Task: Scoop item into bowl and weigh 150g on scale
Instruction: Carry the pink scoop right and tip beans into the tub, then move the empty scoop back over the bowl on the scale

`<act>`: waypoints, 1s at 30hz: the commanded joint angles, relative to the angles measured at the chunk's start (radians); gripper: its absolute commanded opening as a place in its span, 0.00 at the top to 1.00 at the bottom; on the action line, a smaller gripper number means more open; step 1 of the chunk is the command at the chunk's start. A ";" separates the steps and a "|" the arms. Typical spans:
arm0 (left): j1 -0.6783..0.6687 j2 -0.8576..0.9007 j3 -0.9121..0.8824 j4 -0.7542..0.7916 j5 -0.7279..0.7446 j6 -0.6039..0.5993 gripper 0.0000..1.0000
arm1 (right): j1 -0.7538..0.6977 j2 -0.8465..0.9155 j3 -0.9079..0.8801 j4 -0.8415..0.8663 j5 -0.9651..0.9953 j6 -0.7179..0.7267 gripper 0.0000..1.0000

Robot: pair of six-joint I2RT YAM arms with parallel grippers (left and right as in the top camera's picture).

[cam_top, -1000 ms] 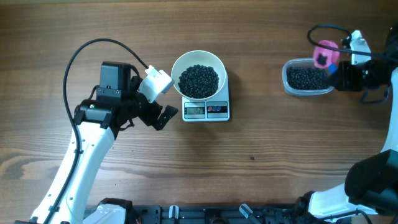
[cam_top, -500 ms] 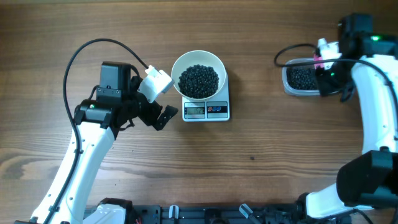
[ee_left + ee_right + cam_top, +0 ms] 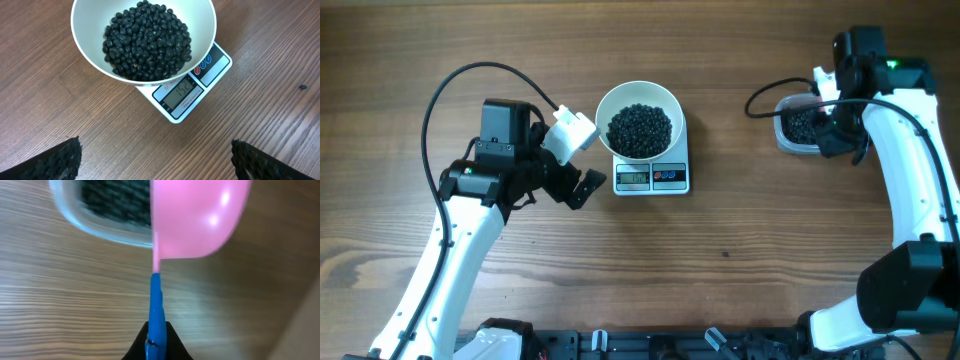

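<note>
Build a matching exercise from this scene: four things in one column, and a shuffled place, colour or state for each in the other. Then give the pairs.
Things
1. bowl
2. scoop
3. left gripper
4. container

Descriptions
A. open and empty, beside the scale
B. white, on the scale, holding black beans
C. clear plastic, with more beans inside
D. pink, held by its blue handle in the right gripper

Pairs: 1-B, 2-D, 3-A, 4-C
</note>
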 commanded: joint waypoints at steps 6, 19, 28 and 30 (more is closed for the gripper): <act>0.005 -0.003 -0.006 0.003 -0.002 -0.010 0.00 | 0.111 0.008 0.163 0.123 -0.390 -0.033 0.96; 0.005 -0.003 -0.006 0.003 -0.002 -0.010 0.00 | 0.322 0.248 0.656 -0.029 -0.370 -0.075 0.96; 0.005 -0.003 -0.006 0.003 -0.002 -0.010 0.00 | 0.411 0.403 0.848 -0.175 -0.357 -0.187 0.96; 0.005 -0.003 -0.006 0.003 -0.002 -0.010 0.00 | 0.422 0.403 0.818 -0.185 -0.356 -0.214 0.96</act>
